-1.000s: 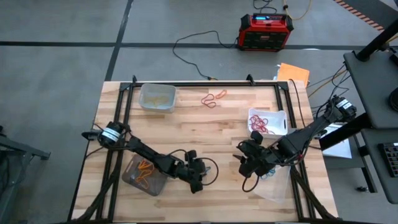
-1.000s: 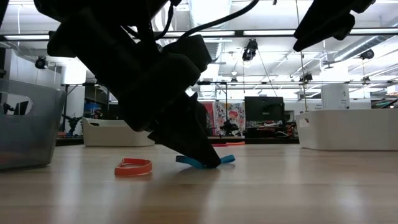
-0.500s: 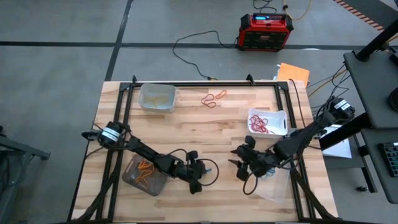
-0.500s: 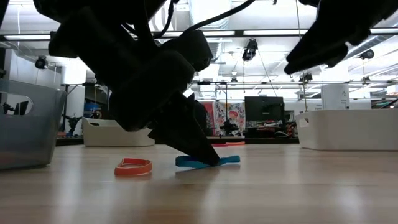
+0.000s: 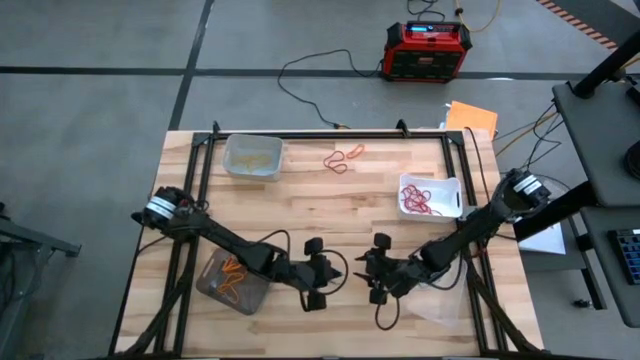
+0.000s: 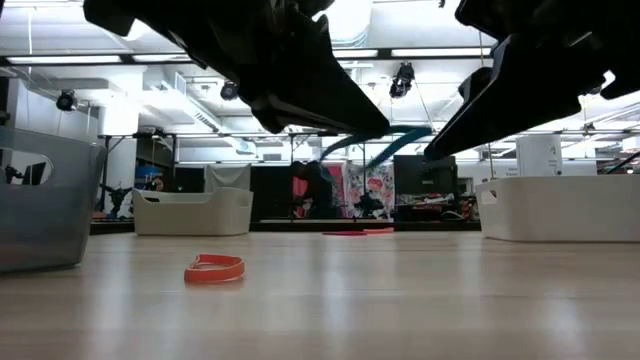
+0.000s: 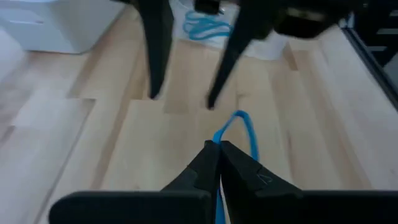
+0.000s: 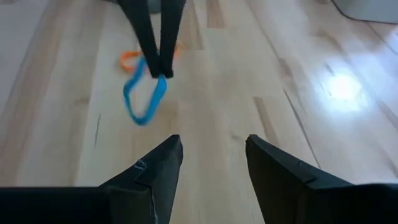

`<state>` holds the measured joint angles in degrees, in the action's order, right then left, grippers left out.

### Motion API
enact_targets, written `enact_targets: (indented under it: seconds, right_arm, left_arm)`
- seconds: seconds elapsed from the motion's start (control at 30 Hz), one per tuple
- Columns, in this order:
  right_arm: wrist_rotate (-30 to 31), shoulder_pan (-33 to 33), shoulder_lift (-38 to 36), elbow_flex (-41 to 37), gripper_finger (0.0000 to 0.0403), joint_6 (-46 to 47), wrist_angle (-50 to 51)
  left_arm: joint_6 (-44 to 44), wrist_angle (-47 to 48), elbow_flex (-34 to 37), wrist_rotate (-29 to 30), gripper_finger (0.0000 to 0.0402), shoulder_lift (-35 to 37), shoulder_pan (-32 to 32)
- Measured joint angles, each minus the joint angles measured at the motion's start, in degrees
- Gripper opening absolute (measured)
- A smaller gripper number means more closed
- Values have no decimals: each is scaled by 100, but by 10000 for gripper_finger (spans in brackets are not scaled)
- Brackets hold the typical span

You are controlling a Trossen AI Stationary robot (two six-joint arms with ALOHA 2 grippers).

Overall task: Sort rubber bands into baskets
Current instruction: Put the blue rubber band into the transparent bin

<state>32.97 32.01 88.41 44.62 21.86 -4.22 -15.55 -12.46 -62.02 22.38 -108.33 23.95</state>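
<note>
**Blue band held up between the two end effectors**

The left end effector (image 7: pixel 217 149) is closed on a blue band (image 7: pixel 239 127), and the band hangs in the air above the table (image 5: pixel 330 205). In the low view the blue band (image 6: pixel 385 148) is well above the wood, between the two dark arms. The fingers pinch one end of the loop; the rest of the loop points away from them, toward the right end effector (image 5: pixel 374 270).

The right end effector (image 8: pixel 211 155) is open, with its two fingers wide apart and nothing between them. It is near the left one and faces it, with the blue band (image 8: pixel 144 99) in the space between.

Just behind the left end effector an orange band (image 6: pixel 214 268) lies flat on the table.

Beside the left arm stands the grey tub (image 5: pixel 232 282) with orange bands in it. Behind the right end effector, under its arm, is a clear tub (image 7: pixel 249 43) with blue bands (image 7: pixel 205 26).

Farther from the right end effector is the white tub (image 5: pixel 452 187) with red bands (image 5: pixel 418 198). At the far edge of the table are some loose red bands (image 5: pixel 341 158) and a clear tub (image 5: pixel 252 157) with yellow bands.
</note>
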Motion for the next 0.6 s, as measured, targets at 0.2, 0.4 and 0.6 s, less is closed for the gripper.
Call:
enact_targets:
  seconds: [0.2, 0.4, 0.6]
  right_arm:
    - [-54, -2, 346, 312, 178, -19, -83]
    - [-203, -3, 322, 412, 185, 20, -41]
    - [-195, -43, 251, 564, 185, 159, -102]
  left_arm:
    - [19, -62, 0, 199, 0, 37, -1]
    - [-20, 2, -2, 324, 0, 37, 2]
    - [-20, -69, -2, 323, 0, 37, 2]
